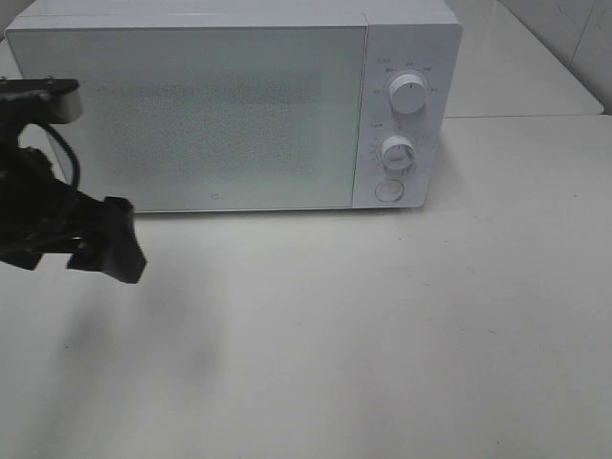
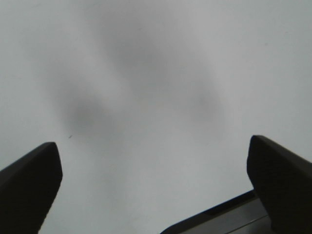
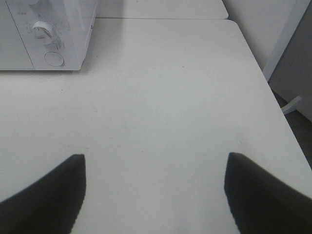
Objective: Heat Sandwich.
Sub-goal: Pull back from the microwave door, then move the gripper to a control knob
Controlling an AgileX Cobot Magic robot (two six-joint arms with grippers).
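The sandwich is not visible in any view. The white microwave (image 1: 191,105) stands at the back of the table with its frosted door shut; its knob panel (image 3: 46,34) also shows in the right wrist view. My left arm (image 1: 38,210) hangs over the table's left side, in front of the microwave's left end. The left gripper (image 2: 152,146) is open above bare tabletop, nothing between its fingers. My right gripper (image 3: 156,158) is open and empty over the table to the right of the microwave; it lies outside the exterior view.
Two round knobs (image 1: 408,94) and a round button (image 1: 388,190) sit on the microwave's right panel. The white table (image 1: 382,325) stretches out in front. Its right edge (image 3: 265,78) drops off beside a pale wall.
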